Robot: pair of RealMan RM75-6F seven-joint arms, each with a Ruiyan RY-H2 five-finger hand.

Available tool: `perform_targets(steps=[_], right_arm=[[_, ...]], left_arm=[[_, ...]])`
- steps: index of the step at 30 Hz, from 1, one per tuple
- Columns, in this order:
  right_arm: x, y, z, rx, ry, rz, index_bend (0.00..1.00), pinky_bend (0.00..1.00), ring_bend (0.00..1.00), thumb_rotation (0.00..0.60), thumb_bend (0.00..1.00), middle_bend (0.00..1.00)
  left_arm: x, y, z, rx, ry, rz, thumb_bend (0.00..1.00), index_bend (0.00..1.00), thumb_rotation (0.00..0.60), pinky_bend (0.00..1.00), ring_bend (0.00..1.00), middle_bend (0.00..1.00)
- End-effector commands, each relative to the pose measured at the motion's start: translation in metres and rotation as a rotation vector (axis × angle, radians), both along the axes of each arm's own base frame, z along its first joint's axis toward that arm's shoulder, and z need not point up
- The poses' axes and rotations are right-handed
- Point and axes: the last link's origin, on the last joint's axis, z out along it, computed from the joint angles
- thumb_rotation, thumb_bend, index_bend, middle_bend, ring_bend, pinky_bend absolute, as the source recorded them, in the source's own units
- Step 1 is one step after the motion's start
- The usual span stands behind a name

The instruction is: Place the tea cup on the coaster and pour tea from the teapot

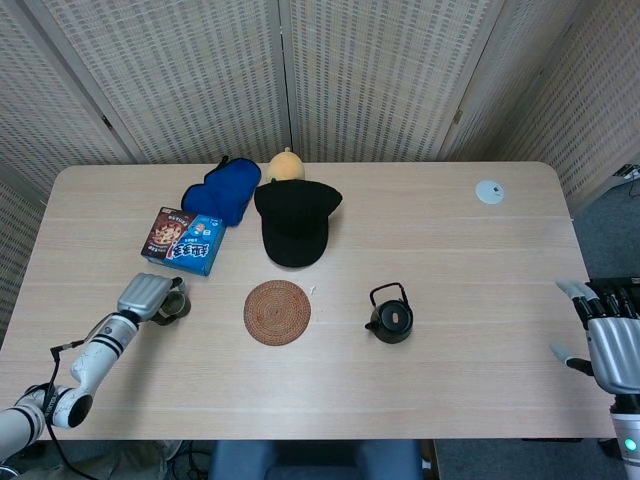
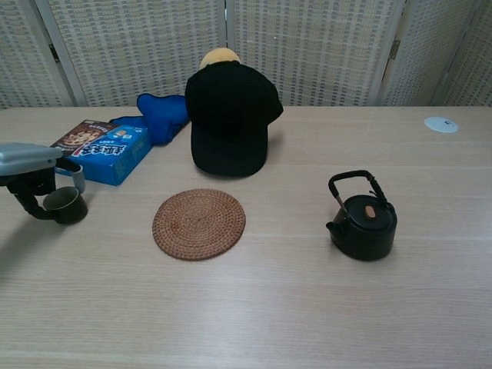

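A small dark tea cup [image 1: 173,305] [image 2: 66,206] is near the table's left edge, and my left hand [image 1: 143,297] [image 2: 29,166] grips it with its fingers wrapped around the rim and side. The cup is at or just above the tabletop; I cannot tell which. The round woven coaster [image 1: 277,312] [image 2: 199,224] lies bare to the right of the cup. Further right stands the black teapot [image 1: 390,319] [image 2: 364,224], upright with its handle raised. My right hand [image 1: 608,337] hangs beyond the table's right front corner, fingers spread, holding nothing.
A black cap [image 1: 297,220] [image 2: 229,119] lies behind the coaster, with a yellow object [image 1: 285,165] behind it. A blue snack box [image 1: 185,241] [image 2: 101,151] and a blue cloth [image 1: 222,188] sit behind the cup. A white disc [image 1: 489,191] is at the far right.
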Motion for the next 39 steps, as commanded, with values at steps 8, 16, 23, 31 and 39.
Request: perform_targets(steps=[8,16,23,31,39], right_arm=[[0.001,0.001,0.0,-0.002,-0.001,0.003,0.18,0.1,0.15,0.6,0.06,0.22],[0.0,0.003,0.002,0.001,0.004,-0.002,0.18,0.1,0.14,0.6,0.06,0.22],[-0.001,0.007,0.004,-0.008,0.006,-0.006,0.18,0.1,0.15,0.6,0.06,0.22],[-0.003,0.01,0.007,-0.014,0.01,-0.014,0.18,0.1,0.15,0.6,0.06,0.22],[-0.005,0.014,0.01,-0.021,0.012,-0.025,0.18,0.1,0.15,0.6,0.06,0.22]], left_arm=[[0.039,-0.004,0.002,-0.038,-0.048,-0.107,0.26,0.46,0.6,0.91,0.92,0.93],[0.091,-0.007,-0.009,-0.104,-0.074,-0.233,0.26,0.46,0.6,0.91,0.92,0.93],[0.126,-0.003,-0.028,-0.151,-0.077,-0.305,0.26,0.46,0.6,0.91,0.92,0.93],[0.156,-0.001,-0.054,-0.203,-0.072,-0.362,0.26,0.47,0.6,0.91,0.92,0.93],[0.167,0.007,-0.073,-0.217,-0.049,-0.368,0.26,0.47,0.6,0.91,0.92,0.93]])
